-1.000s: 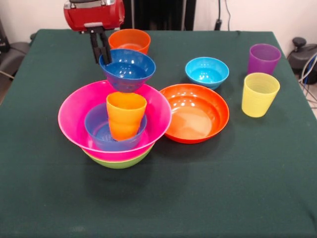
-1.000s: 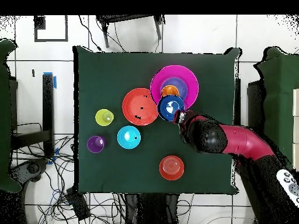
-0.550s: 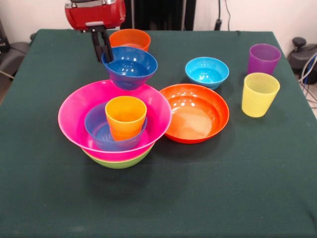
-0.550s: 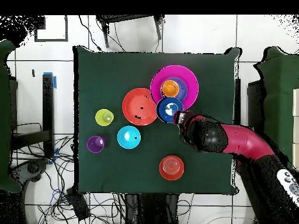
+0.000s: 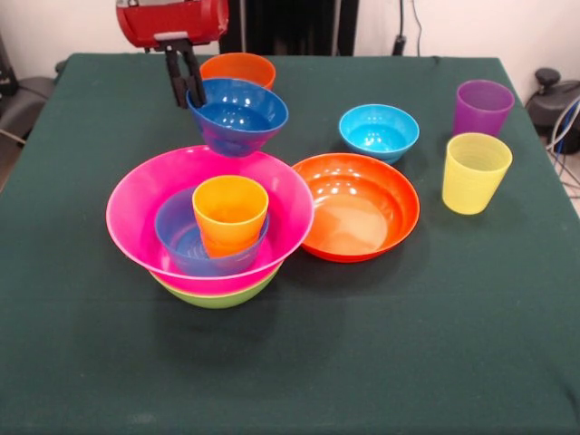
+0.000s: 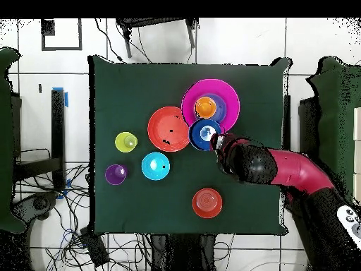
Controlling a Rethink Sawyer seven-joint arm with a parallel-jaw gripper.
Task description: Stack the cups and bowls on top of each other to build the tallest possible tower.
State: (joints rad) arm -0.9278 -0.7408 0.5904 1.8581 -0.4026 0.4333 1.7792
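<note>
Seven bowls and three cups sit on or above a green-covered desk (image 5: 435, 362): a big pink bowl (image 5: 136, 204) nested in a lime green bowl (image 5: 217, 296), a shallow orange bowl (image 5: 358, 207), a cyan bowl (image 5: 379, 131), a small orange bowl (image 5: 237, 68), a blue bowl (image 5: 177, 237) and a dark blue bowl (image 5: 237, 116), with an orange cup (image 5: 230, 214), a yellow cup (image 5: 476, 172) and a purple cup (image 5: 482, 107). The red and black arm's pincer (image 5: 185, 72) is clamped narrowly on the rim of the dark blue bowl, one black finger inside the bowl and one outside, holding it in the air above the far rim of the pink bowl and in front of the small orange bowl. The tower (image 5: 210, 227) stands at the front view's left: the lime green bowl at the bottom, the pink bowl in it, the blue bowl inside the pink one, and the orange cup standing upright in the blue bowl. The shallow orange bowl lies just beside the pink bowl, their rims close or touching; it holds nothing. The cyan bowl stands empty behind it. The yellow and purple cups stand upright near each other at the front view's right, well apart from the tower. From overhead, the dark blue bowl (image 6: 205, 132) overlaps the pink bowl's edge beside the arm (image 6: 282, 169).
</note>
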